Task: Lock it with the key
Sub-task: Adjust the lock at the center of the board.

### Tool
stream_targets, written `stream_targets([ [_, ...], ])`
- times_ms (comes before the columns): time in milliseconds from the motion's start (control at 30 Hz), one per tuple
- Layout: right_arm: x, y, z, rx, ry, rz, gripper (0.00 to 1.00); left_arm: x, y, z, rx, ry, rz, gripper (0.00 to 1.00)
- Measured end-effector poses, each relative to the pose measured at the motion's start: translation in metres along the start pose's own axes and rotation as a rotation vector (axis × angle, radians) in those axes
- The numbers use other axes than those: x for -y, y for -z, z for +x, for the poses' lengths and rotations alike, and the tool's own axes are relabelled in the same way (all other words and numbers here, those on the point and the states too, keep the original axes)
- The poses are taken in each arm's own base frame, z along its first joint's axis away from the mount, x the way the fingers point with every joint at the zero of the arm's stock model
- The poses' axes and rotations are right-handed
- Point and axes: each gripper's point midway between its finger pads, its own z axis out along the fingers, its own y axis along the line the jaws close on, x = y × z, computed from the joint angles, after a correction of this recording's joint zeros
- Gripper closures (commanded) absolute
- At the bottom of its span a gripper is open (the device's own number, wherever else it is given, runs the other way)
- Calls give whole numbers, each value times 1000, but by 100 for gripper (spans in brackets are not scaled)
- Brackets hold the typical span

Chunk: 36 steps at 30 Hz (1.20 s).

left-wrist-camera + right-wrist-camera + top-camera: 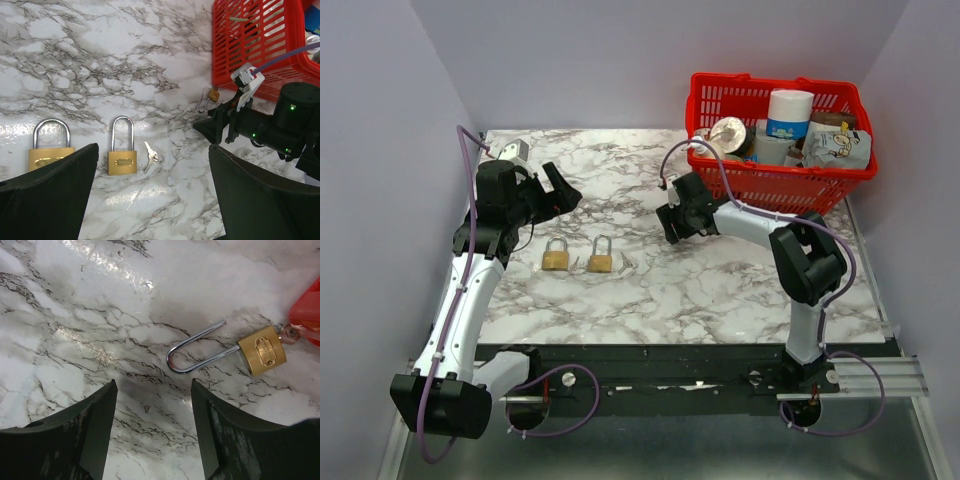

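1. red plastic mesh basket (770,183) sits at the far right corner of the white-and-grey marble table top (720,290); a white tub with a blue label (788,115) and a pale snack bag (840,148) are among the things inside.
2. small brass padlock with a steel shackle (262,351) lies flat just beside the basket's near-left corner. its shackle is open, with one leg in the body and the other free, pointing away from the basket.
3. a small round key head (290,332) shows at the body's bottom end, right against the basket wall; it looks inserted, cannot tell for sure.
4. right gripper (152,382) hovers low over the marble near that open padlock, on the side away from the basket. its fingers are spread wide and hold nothing.
5. two larger brass padlocks lie well left of the basket, side by side, shackles pointing to the far edge. one is nearer the basket (122,159), the other farther from it (50,152) and partly hidden by a finger.
6. a small silver key pair (150,157) lies flat just on the basket side of the nearer padlock, almost touching it.
7. left gripper (152,147) hangs above these two padlocks, well away from the basket. its jaws are wide apart and empty.
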Motion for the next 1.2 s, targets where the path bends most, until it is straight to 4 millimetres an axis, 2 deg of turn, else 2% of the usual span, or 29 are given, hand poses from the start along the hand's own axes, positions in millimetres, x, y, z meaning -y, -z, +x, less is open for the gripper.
stream_targets([
  [467,-5,-2,-10,4,27,-34,31,-3,-2,3,-6,4,-2,1],
  [633,-5,-6,-23,25,32,-35,31,-3,-2,3,-7,4,0,1],
  [900,-7,-18,-12,-9,20,-45,33,-6,-2,1,-2,9,-7,1],
  [1100,-14,-18,-12,-10,-1,-96,43,-8,-1,0,2,12,-12,1],
  [1200,-25,-11,-2,-21,-13,-152,46,-8,-1,0,1,12,-11,1],
])
